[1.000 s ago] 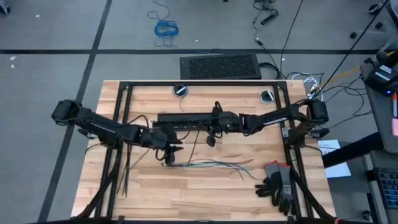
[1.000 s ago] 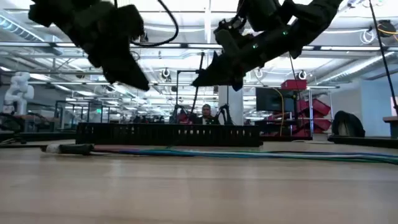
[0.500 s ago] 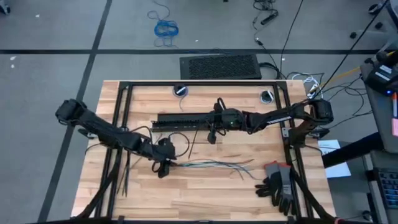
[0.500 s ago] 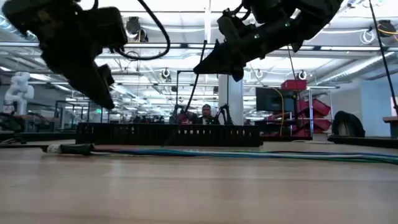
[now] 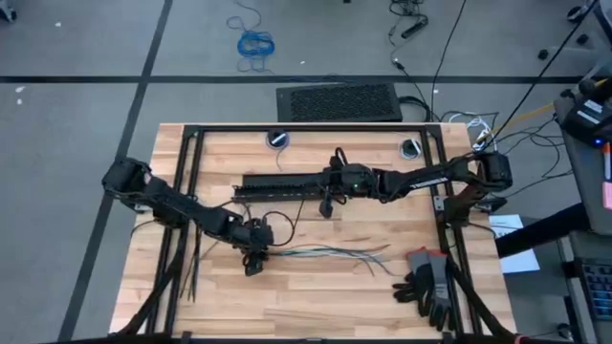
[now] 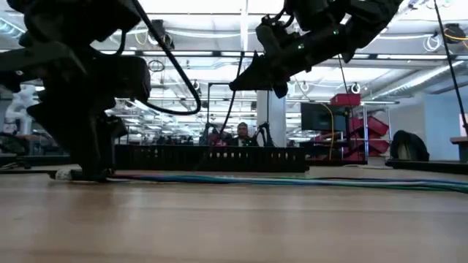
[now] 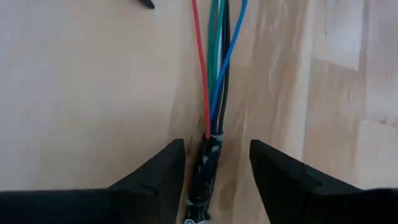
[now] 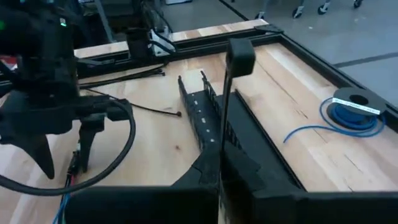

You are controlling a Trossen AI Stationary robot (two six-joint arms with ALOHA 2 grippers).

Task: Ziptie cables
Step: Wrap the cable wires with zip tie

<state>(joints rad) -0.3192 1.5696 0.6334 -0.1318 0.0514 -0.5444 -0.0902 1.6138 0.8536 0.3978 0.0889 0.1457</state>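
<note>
pale wood table point(image 5: 316, 296) | left gripper point(image 7: 211, 171) open astride dark-ended thin coloured cables point(image 7: 211, 93) | right gripper point(image 8: 217, 174) pinching thin black ziptie point(image 8: 225, 106) | bright hall behind

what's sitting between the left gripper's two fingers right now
In the left wrist view, the dark joined end of the cables lies on the wood between the open left gripper's fingers, not yet pinched.

- A robotics lab or workshop: a pale wooden butcher-block tabletop point(image 5: 316, 296) in a black metal frame stands on grey concrete floor marked with dark tape lines.
- Beyond the tabletop, an open hall with ceiling strip lights, a seated person point(image 6: 242, 135), a white robot figure point(image 6: 20, 106).
- Beside the tabletop, loose black and yellow cords point(image 5: 516, 119).
</note>
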